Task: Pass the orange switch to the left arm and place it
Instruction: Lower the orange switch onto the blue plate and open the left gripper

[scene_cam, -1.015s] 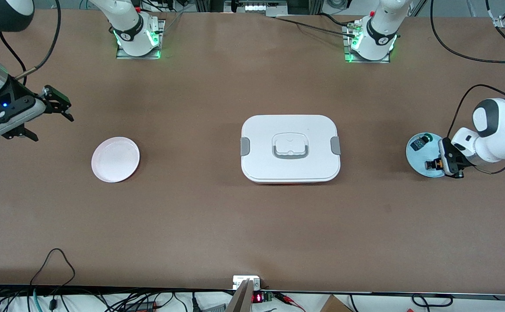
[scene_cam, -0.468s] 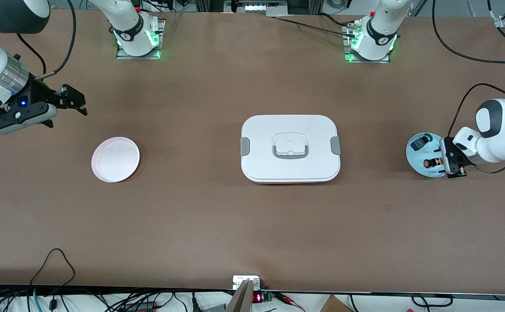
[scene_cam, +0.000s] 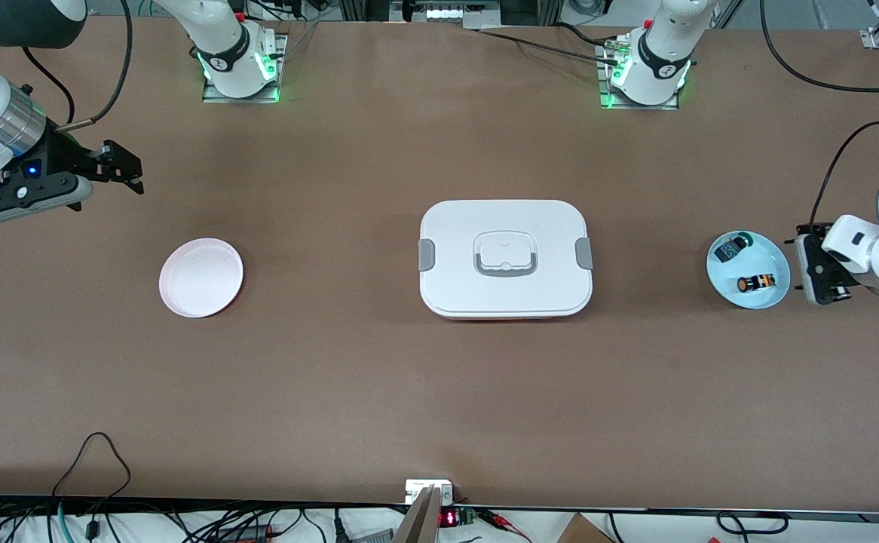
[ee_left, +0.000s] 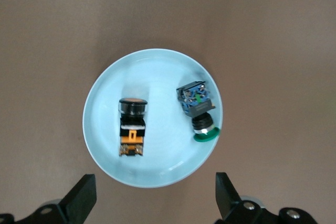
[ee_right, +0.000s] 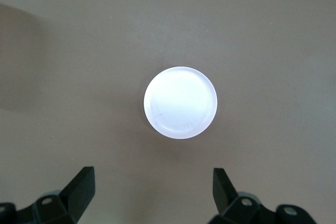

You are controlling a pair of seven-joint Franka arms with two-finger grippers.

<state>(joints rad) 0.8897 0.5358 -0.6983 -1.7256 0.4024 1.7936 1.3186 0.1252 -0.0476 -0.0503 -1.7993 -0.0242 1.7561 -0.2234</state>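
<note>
hanging with its jaws spread wide and empty, the left gripper point(scene_cam: 824, 273) sits at the left arm's end of the table, just beside the blue plate point(scene_cam: 779, 260) rather than over it. the orange switch point(scene_cam: 756, 283) lies on its side in that plate, apart from the fingers point(ee_left: 81, 198). in the left wrist view its long axis runs from the gripper outward, roughly across the line between the fingertips, cap end away from the gripper. the green switch point(ee_left: 199, 111) lies beside it in the same plate. the left arm is plainly the nearer one. the box point(scene_cam: 506, 258) occupies the table's middle. the right gripper point(scene_cam: 119, 167), also open and empty, waits above the right arm's end, near the white plate point(scene_cam: 201, 277). judgement: the transfer is done.
</note>
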